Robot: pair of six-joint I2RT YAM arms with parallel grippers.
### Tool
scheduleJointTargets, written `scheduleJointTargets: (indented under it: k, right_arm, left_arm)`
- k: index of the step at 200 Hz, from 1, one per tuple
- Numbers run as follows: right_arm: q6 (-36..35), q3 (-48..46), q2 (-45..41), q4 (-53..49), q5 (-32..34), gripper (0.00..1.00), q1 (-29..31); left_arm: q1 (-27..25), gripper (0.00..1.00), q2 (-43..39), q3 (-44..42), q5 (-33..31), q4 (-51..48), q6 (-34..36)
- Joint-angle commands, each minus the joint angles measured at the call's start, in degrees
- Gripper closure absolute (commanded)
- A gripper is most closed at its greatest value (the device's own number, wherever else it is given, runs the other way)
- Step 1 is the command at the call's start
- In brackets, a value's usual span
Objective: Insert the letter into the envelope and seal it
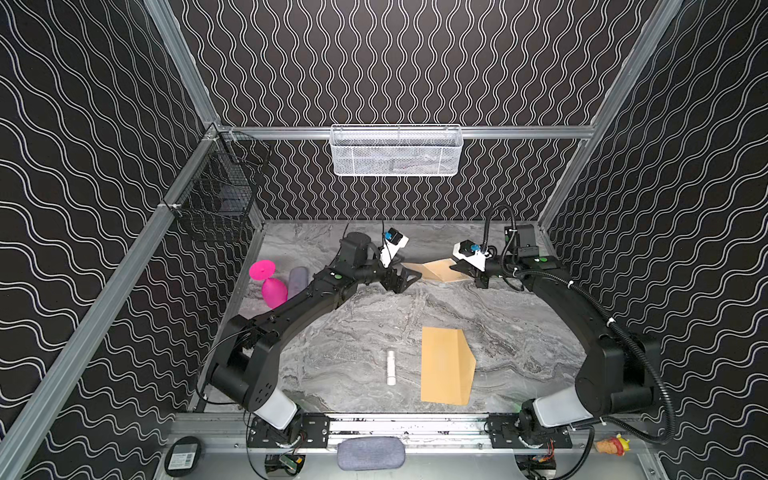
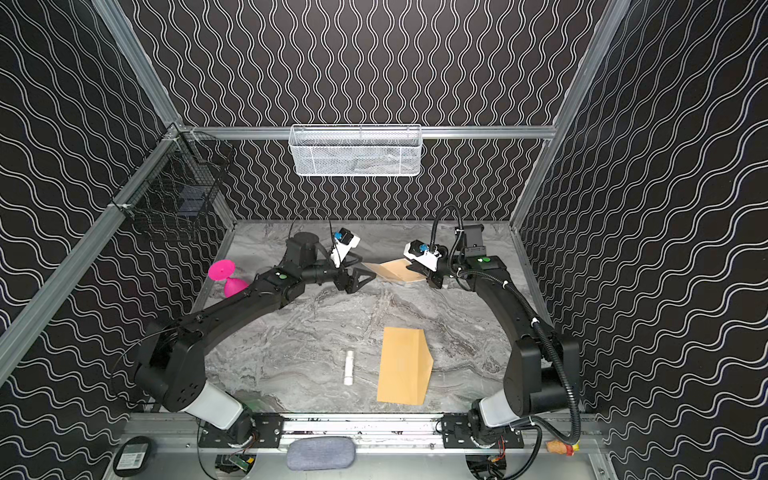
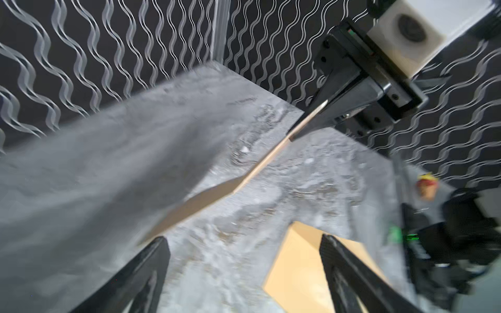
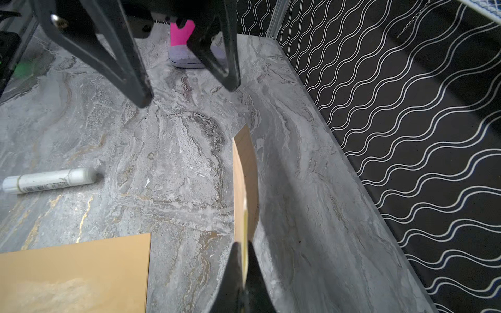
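Observation:
The letter, a pale tan folded sheet, hangs well above the far middle of the table, and my right gripper is shut on its right edge. In the right wrist view it shows edge-on between the closed fingers of that gripper. My left gripper stands open just off the sheet's left end, with nothing between its fingers. The brown envelope lies flat near the front, its flap pointing right. It also shows as a brown sheet in the left wrist view.
A white glue stick lies left of the envelope. A pink goblet and a grey case lie at the far left. A white mesh basket hangs on the back wall and a black wire basket on the left.

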Motion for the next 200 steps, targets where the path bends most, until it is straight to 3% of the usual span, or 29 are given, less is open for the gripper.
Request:
scheduleJointTargets:
  k: [1,43,94,157,200]
  right_arm:
    - [1.35,-0.18,-0.32,3.25,-5.61,1.0,-0.15]
    - [2.15,0.68,0.46,3.88,-9.69,1.0,-0.16]
    - [2.27,0.31,0.44,3.74,-11.77,1.0,-0.06]
    - [1.74,1.42,1.6,2.61,-12.71,1.0,-0.07]
    - [0.35,3.96,3.52,-0.21,-12.93,1.0,-0.14]
  left_arm:
    - [0.07,0.05,1.16,-1.74,6.03,9.65,-12.59]
    - [-0.02,0.09,4.57,-1.89,8.24,19.14,-16.92]
    - [-0.05,0.12,8.13,1.82,7.98,19.53,-14.96]
    - [-0.11,0.18,8.32,4.87,8.77,15.31,-4.72]
    - [-0.11,0.26,7.94,8.11,11.01,5.25,4.2]
